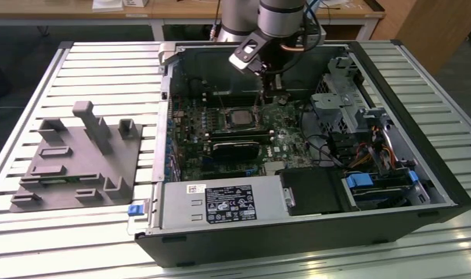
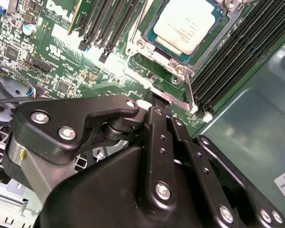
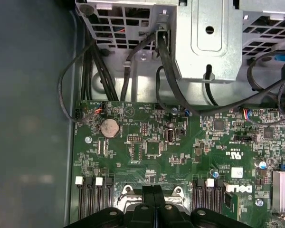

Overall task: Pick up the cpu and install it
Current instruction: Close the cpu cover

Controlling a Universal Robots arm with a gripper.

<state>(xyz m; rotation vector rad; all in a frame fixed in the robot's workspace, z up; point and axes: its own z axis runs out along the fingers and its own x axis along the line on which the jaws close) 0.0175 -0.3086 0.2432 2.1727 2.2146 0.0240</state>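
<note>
The cpu point(image 1: 240, 118) lies flat in the motherboard socket inside the open computer case, its silver top facing up; the second wrist view has the cpu point(image 2: 187, 26) framed by the socket's metal bracket. My gripper point(image 1: 272, 96) hangs just past the socket, toward the case's far wall, and holds nothing. In both wrist views the black fingers point(image 2: 156, 118) are pressed together, so my gripper point(image 3: 154, 191) is shut. Its tips sit right by the socket's metal lever point(image 2: 178, 97); whether they touch it I cannot tell.
Memory slots point(image 2: 228, 57) flank the socket. A metal drive cage point(image 3: 209, 38) with black cables point(image 3: 168, 61) stands beside the board. The power supply point(image 1: 219, 203) fills the case's near side. A grey fixture plate point(image 1: 72, 157) lies on the slatted table at the exterior view's left.
</note>
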